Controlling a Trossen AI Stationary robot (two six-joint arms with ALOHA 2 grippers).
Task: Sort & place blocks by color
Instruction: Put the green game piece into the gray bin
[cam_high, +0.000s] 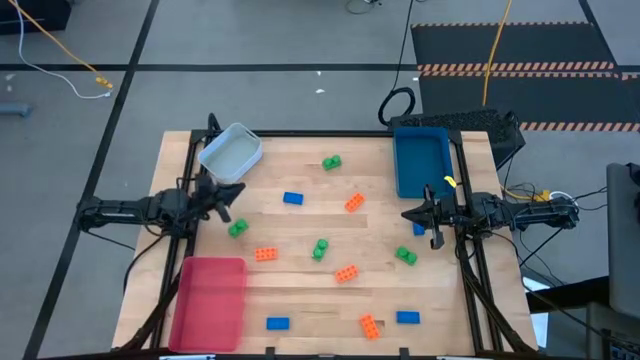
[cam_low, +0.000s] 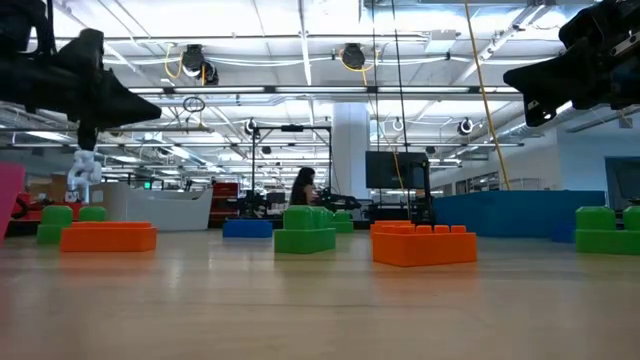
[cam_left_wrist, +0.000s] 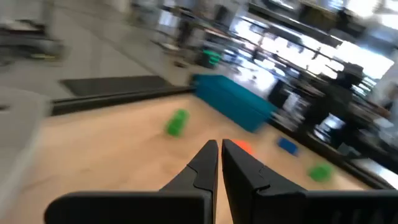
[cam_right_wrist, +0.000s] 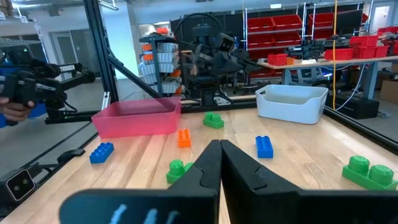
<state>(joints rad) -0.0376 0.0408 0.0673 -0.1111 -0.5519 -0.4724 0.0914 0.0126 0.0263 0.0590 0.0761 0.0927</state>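
Both end effectors closed, empty; a blue block by the right one is partly hidden, prob. under the arm.

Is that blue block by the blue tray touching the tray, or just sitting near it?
Apart. In the high view, bare wood shows between the blue tray and the blue block, which lies partly hidden under the right gripper.

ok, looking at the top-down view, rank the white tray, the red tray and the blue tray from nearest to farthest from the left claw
From the left claw:
1. White tray, just beyond it, at the table's far left corner.
2. Red tray, on the same side, at the near left corner.
3. Blue tray, across the table on the right arm's side.
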